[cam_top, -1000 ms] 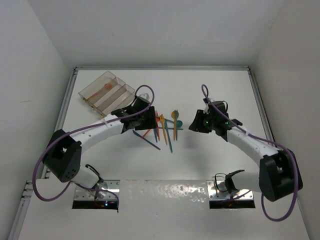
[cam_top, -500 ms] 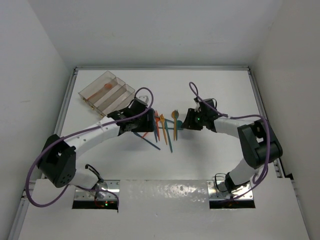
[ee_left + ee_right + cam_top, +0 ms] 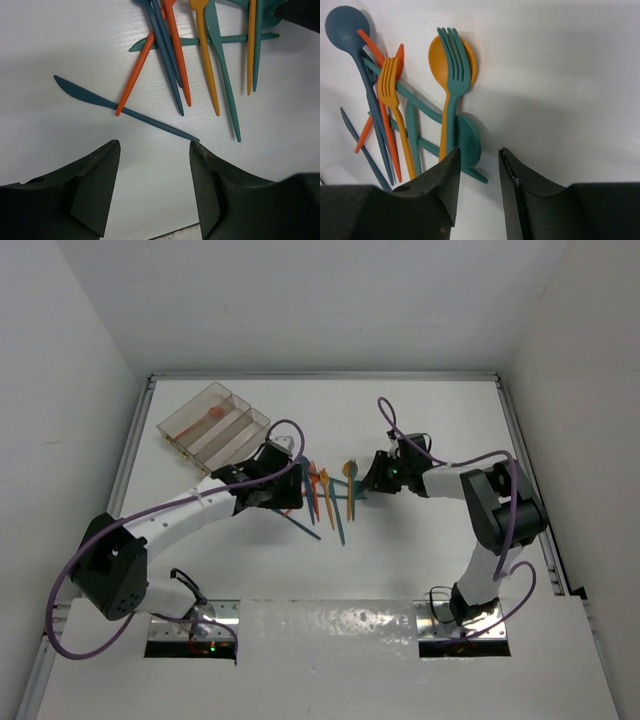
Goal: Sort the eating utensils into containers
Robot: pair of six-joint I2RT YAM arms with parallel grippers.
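The eating utensils [image 3: 327, 496] lie in a loose pile at the table's middle, in orange, teal and dark blue. The clear three-compartment tray [image 3: 240, 430] stands at the far left with an orange spoon [image 3: 215, 412] in it. My left gripper [image 3: 290, 492] is open and empty at the pile's left edge. In the left wrist view the gripper [image 3: 154, 145] sits just short of a dark blue knife [image 3: 90, 97]. My right gripper [image 3: 367, 480] is open and empty at the pile's right edge. In the right wrist view the gripper [image 3: 479, 150] has its left fingertip beside a teal spoon bowl [image 3: 469, 141].
A teal fork [image 3: 454, 50] lies over an orange spoon [image 3: 471, 62], with a dark blue spoon [image 3: 345, 27] and an orange fork [image 3: 390, 80] to their left. Side walls close in the table on the left [image 3: 132, 455] and right [image 3: 520, 440].
My right gripper has moved left to the pile's right edge as its arm folded in. My left gripper has drawn back slightly to the left. The utensils have not moved.
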